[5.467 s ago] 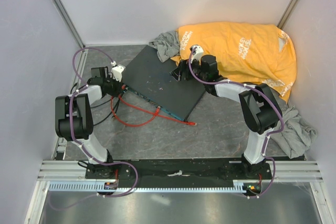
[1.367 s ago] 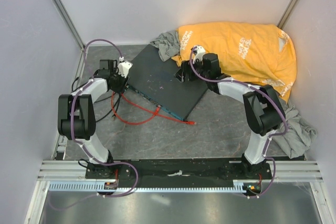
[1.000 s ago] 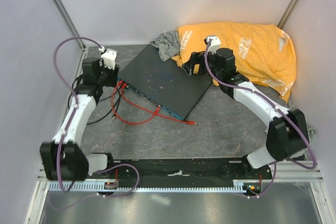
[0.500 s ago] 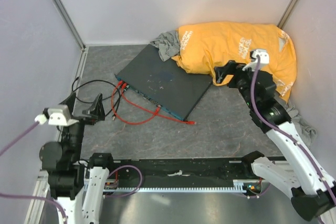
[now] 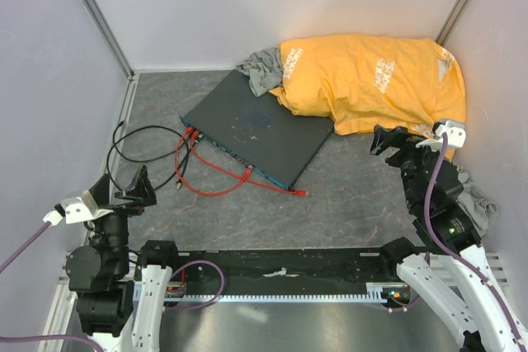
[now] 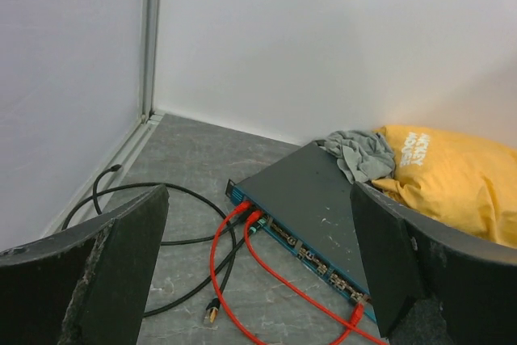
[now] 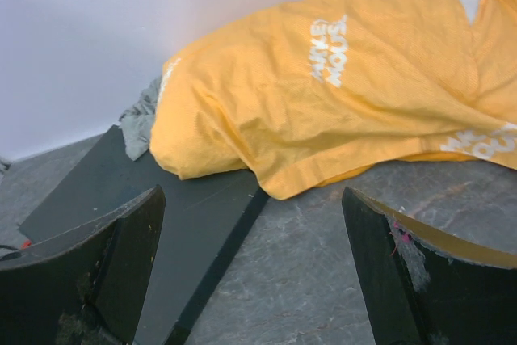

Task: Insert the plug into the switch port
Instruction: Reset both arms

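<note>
Looks finished, with left tool (image 5: 122,190) and right tool (image 5: 393,139) spread empty by the bases and the plug (image 6: 245,208) apparently seated in a port (image 5: 190,132) at the far-left end of the switch (image 5: 256,125), well ahead of the nearer left tool.

A lab test cell: plain white panels (image 5: 247,6) in aluminium framing (image 5: 96,14) enclose a grey tabletop (image 5: 346,195).
</note>
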Available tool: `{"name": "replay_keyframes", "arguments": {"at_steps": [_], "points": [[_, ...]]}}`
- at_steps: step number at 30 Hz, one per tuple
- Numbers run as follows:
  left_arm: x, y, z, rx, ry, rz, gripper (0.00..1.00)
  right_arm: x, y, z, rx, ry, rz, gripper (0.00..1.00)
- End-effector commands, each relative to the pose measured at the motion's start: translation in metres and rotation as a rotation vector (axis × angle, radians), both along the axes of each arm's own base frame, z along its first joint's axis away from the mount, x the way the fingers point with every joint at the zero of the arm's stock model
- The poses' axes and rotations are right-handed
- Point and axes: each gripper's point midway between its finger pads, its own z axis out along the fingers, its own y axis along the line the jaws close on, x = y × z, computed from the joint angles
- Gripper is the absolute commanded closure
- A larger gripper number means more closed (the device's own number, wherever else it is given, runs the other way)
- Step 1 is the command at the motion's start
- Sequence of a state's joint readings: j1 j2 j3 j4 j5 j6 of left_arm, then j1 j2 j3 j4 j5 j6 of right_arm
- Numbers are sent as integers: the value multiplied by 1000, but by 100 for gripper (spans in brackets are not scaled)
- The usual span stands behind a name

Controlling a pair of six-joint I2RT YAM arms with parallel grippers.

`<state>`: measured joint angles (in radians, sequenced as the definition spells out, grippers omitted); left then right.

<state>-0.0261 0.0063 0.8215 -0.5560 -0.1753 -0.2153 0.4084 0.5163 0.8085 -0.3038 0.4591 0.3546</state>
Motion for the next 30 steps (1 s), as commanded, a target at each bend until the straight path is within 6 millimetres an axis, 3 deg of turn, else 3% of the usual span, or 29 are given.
{"name": "replay_keyframes", "arguments": {"at_steps": [1,12,30], "points": [[-11,10,1,-67,-33,48,1,1,-14,-10,-16,6,-79,2],[-1,4,-11,-58,-2,16,1,7,-11,-15,-15,17,-81,2],[3,3,-9,-43,-15,14,1,9,-10,-11,-15,17,-76,2]]}}
